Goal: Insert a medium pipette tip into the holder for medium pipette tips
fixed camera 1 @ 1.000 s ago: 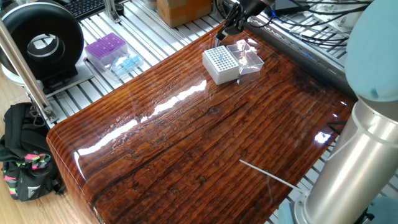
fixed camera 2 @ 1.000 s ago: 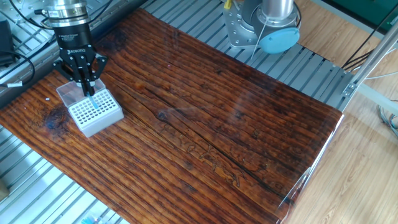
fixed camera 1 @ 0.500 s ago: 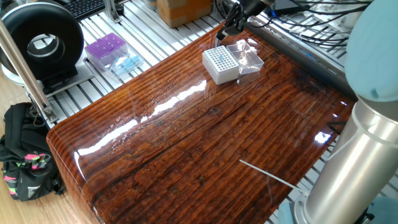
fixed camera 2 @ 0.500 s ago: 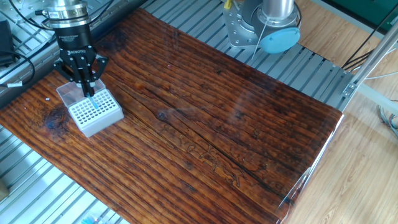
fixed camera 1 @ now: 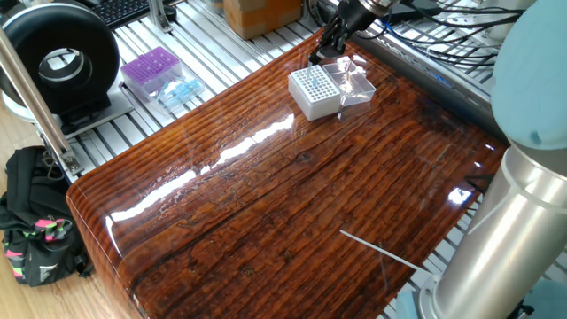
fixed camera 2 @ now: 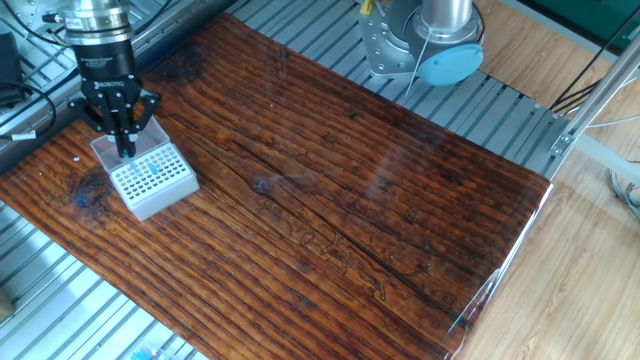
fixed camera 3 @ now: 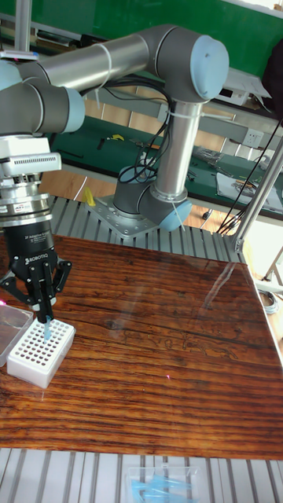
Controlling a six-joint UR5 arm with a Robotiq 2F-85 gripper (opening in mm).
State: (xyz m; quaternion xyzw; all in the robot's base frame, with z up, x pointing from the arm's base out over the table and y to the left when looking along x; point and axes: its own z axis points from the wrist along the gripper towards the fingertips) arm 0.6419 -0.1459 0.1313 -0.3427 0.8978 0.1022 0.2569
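Note:
The holder for medium pipette tips (fixed camera 1: 314, 93) (fixed camera 2: 150, 181) (fixed camera 3: 38, 352) is a small white block with a grid of holes. It sits at the table's far corner, with its clear lid (fixed camera 1: 355, 81) (fixed camera 2: 106, 153) lying open beside it. A bluish medium pipette tip (fixed camera 2: 150, 169) (fixed camera 3: 45, 332) stands upright in one of the holes. My gripper (fixed camera 1: 332, 44) (fixed camera 2: 125, 152) (fixed camera 3: 43, 318) hangs just above the holder's lid-side edge. Its fingers are closed, with nothing between them. In the other fixed view it is clearly apart from the tip.
A purple grid-topped box (fixed camera 1: 151, 69) and a clear box of blue tips (fixed camera 1: 180, 90) lie off the table on the slatted frame, near a black round device (fixed camera 1: 58, 62). The arm's base (fixed camera 2: 420, 40) (fixed camera 3: 149, 204) stands beyond the opposite table edge. Cables run behind the holder.
The gripper has shifted a little toward the lid side. The tip stays standing in the holder.

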